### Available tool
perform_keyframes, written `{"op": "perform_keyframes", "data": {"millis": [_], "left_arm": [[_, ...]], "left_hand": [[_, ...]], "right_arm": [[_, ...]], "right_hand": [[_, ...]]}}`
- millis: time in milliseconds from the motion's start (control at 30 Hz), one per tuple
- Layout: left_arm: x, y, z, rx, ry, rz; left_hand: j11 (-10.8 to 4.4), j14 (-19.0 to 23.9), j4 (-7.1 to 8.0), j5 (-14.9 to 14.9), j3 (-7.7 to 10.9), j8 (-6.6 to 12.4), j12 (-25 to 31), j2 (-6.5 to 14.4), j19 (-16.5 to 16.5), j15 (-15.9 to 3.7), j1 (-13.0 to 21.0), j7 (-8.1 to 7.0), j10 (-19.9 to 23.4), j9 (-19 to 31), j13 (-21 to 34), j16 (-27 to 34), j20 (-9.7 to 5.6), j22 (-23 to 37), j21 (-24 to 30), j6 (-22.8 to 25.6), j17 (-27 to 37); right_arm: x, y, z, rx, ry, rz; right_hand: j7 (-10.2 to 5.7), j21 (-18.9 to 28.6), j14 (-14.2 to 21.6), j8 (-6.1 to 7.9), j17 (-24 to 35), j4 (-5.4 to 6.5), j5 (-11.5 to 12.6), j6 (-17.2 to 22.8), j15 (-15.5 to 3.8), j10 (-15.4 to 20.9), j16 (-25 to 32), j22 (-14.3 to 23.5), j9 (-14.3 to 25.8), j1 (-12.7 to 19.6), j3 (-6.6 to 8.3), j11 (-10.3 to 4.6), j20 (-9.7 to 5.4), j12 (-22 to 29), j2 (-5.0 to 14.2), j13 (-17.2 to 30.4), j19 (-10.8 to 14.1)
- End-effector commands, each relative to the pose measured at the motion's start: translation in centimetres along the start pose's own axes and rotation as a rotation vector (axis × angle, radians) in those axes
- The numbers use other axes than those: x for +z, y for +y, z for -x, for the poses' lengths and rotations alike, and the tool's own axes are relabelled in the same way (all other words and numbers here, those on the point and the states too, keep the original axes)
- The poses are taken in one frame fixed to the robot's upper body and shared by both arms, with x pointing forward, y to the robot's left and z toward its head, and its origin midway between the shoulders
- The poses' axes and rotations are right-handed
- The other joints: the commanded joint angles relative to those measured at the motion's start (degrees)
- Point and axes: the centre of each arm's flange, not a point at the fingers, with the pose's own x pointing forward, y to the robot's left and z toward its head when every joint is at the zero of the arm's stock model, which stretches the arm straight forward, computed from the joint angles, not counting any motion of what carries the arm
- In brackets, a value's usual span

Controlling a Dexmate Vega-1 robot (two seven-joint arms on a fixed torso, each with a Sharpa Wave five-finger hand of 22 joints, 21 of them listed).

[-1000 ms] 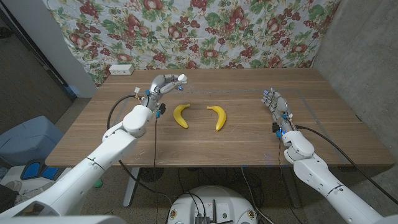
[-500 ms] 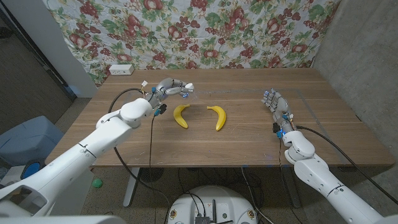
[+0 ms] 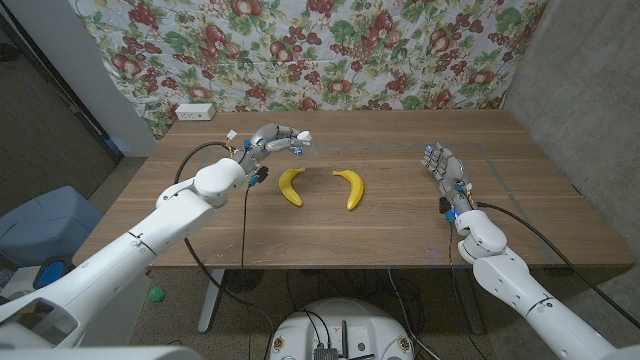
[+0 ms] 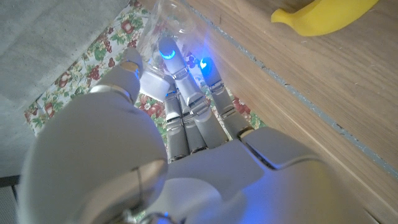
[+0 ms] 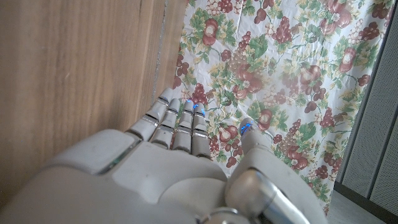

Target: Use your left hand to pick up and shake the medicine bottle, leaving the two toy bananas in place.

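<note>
My left hand (image 3: 272, 138) grips the medicine bottle (image 3: 300, 139), a small clear bottle with a white cap, and holds it above the table at the back left. In the left wrist view its fingers (image 4: 186, 99) wrap the clear bottle (image 4: 163, 15), with a banana (image 4: 323, 15) on the wood beyond. Two yellow toy bananas lie mid-table: the left banana (image 3: 291, 186) just in front of the held bottle, the right banana (image 3: 350, 188) beside it. My right hand (image 3: 445, 168) stays at the table's right side, fingers apart and holding nothing; the right wrist view shows its palm side.
A white power strip (image 3: 195, 112) sits at the back left corner of the wooden table (image 3: 400, 230). A floral cloth (image 3: 330, 50) hangs behind. A blue bin (image 3: 45, 225) stands on the floor to the left.
My left hand has swung the bottle to the right and slightly down over the last second, with the elbow lifting. Bananas and right hand have not moved.
</note>
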Motion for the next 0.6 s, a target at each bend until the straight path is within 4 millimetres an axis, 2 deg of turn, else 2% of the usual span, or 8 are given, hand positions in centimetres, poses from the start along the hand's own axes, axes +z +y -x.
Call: {"op": "perform_keyframes", "data": {"millis": [33,333,600], "left_arm": [[-0.63,0.24,1.29,0.212,-0.121,0.111],[-1.19,0.14,2.03,0.354,-0.208,0.195],[-1.36,0.2,2.05,0.374,-0.224,0.21]], "left_hand": [[-11.18,0.3,1.18,0.2,1.51,0.37,0.2,7.3,-0.3,-0.29,7.2,-4.1,16.2,5.3,18.1,-0.1,-7.62,0.1,0.4,9.3,0.2],[-11.14,0.3,1.13,0.2,1.53,0.26,0.2,7.2,-0.3,-0.31,7.2,-4.12,16.3,5.3,18.2,-0.2,-7.63,0.1,0.5,9.3,0.2],[-11.22,0.5,1.12,0.2,1.55,0.19,0.0,7.2,-0.4,-0.3,7.3,-4.1,16.4,5.3,18.1,-0.2,-7.63,0.1,0.7,9.4,0.3]], "right_arm": [[-0.08,-0.03,-0.11,-0.002,0.003,-0.005],[-0.07,0.03,-0.31,-0.003,0.005,-0.005],[-0.02,0.12,-0.42,-0.004,0.004,-0.002]], "right_hand": [[0.13,-0.3,0.4,0.03,0.1,0.1,0.2,0.0,-0.02,0.2,-0.1,0.2,0.2,0.1,-0.15,-0.01,0.22,-0.3,0.17,0.0,0.4],[0.15,-0.4,0.5,0.01,0.1,0.1,0.2,0.0,0.05,0.3,-0.1,0.2,0.2,0.1,-0.17,0.0,0.26,-0.3,0.16,0.0,0.4],[0.19,-0.6,0.5,0.02,0.1,0.12,0.2,0.0,0.07,0.3,-0.2,0.2,0.2,0.1,-0.18,-0.05,0.26,-0.3,0.16,0.0,0.5]]}}
